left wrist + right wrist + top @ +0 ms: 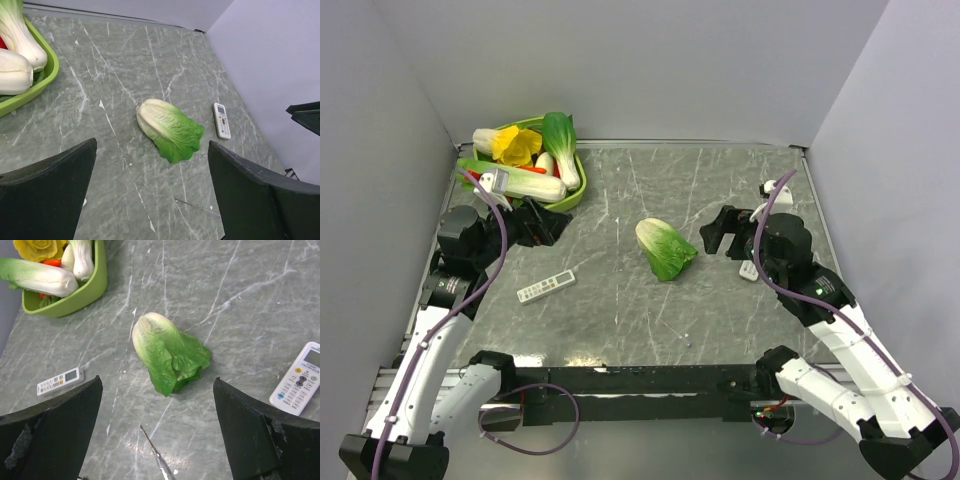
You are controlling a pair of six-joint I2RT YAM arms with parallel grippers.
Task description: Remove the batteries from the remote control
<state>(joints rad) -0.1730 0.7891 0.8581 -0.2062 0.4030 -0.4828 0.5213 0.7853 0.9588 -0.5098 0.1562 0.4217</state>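
Note:
A slim white remote control (545, 286) with rows of buttons lies face up on the grey table left of centre, also seen in the right wrist view (59, 381). A second white remote (298, 378) lies at the right, by my right arm (748, 270), and shows in the left wrist view (221, 120). No batteries are in view. My left gripper (535, 225) hovers open behind the left remote, its dark fingers (55, 185) wide apart. My right gripper (720, 232) is open too, its fingers (250, 430) spread, with nothing between them.
A green and white cabbage (665, 248) lies in the middle of the table between the two grippers. A green tray (570, 190) of toy vegetables stands at the back left. A thin dark sliver (157, 455) lies on the table near the right gripper. Grey walls enclose the table.

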